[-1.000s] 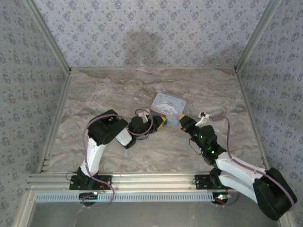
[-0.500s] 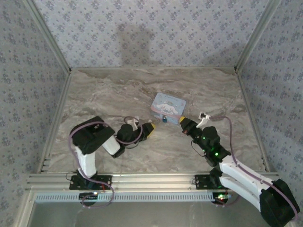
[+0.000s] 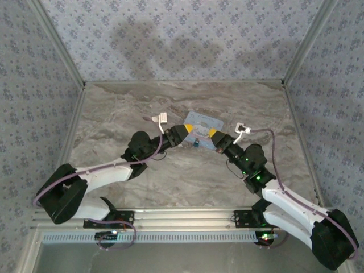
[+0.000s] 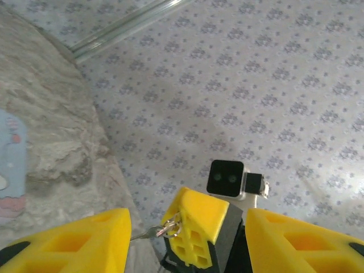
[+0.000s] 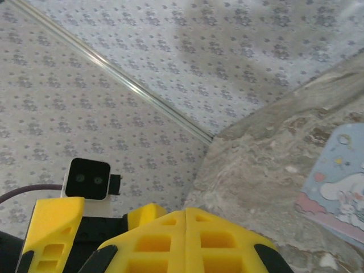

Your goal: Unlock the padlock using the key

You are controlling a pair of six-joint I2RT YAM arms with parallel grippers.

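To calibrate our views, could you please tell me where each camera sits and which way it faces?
Top external: above, behind the bases, looking down on the table, the box and both whole arms.
Left wrist: past its own open fingers at the right gripper, seemingly pinching the key.
Right wrist: over its own shut fingers toward the left gripper.
Shared: each wrist view shows the other's camera.

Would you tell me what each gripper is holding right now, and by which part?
The right gripper, shut, pinches the key by one end at its tip; the left gripper, open, holds nothing.
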